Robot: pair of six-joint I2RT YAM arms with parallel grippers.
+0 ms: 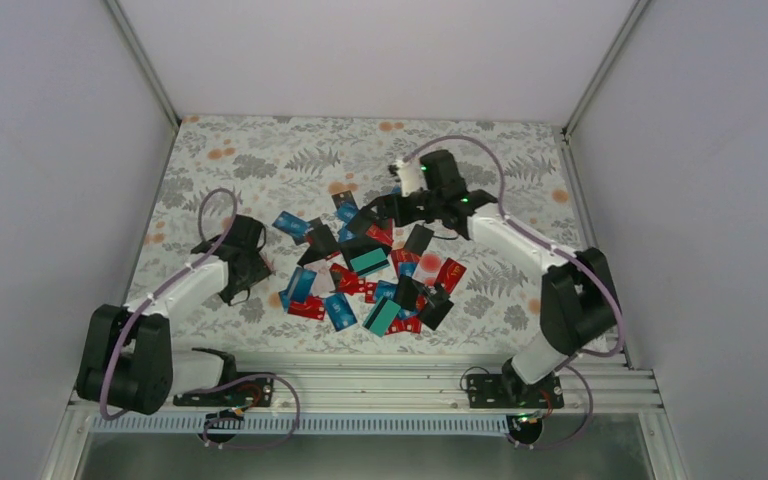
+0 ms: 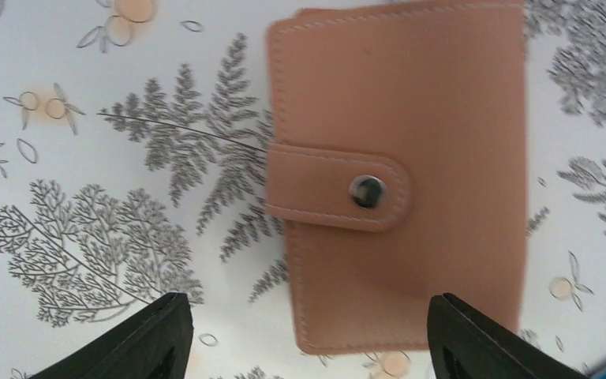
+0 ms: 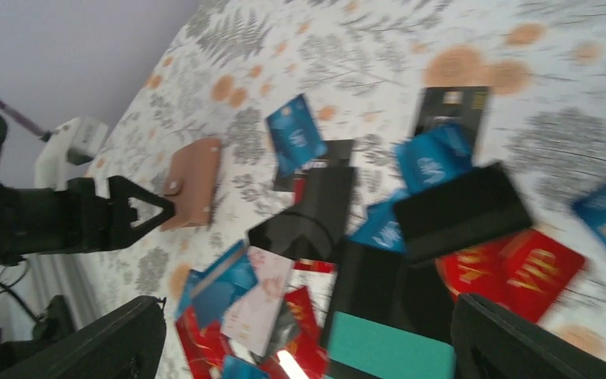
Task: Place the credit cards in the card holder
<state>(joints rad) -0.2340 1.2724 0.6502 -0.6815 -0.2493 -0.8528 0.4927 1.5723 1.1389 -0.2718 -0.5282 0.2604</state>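
Observation:
The tan card holder (image 2: pixel 398 174) lies flat on the floral table, its flap snapped shut. My left gripper (image 2: pixel 308 304) is open just above its near end, one finger beside it and one over it, not touching it. In the top view the left gripper (image 1: pixel 247 265) hides the holder. The credit cards (image 1: pixel 370 270), several in blue, red, black and teal, lie in a loose overlapping pile at the table's middle. My right gripper (image 1: pixel 370 218) is open and empty above the pile's far edge. In the right wrist view the gripper (image 3: pixel 308 324) hovers over the cards (image 3: pixel 363 237), with the holder (image 3: pixel 192 181) beyond.
The floral table cover (image 1: pixel 260 160) is walled by white panels at the left, back and right. A metal rail (image 1: pixel 380 385) runs along the near edge by the arm bases. The left arm's gripper (image 3: pixel 138 209) shows in the right wrist view beside the holder.

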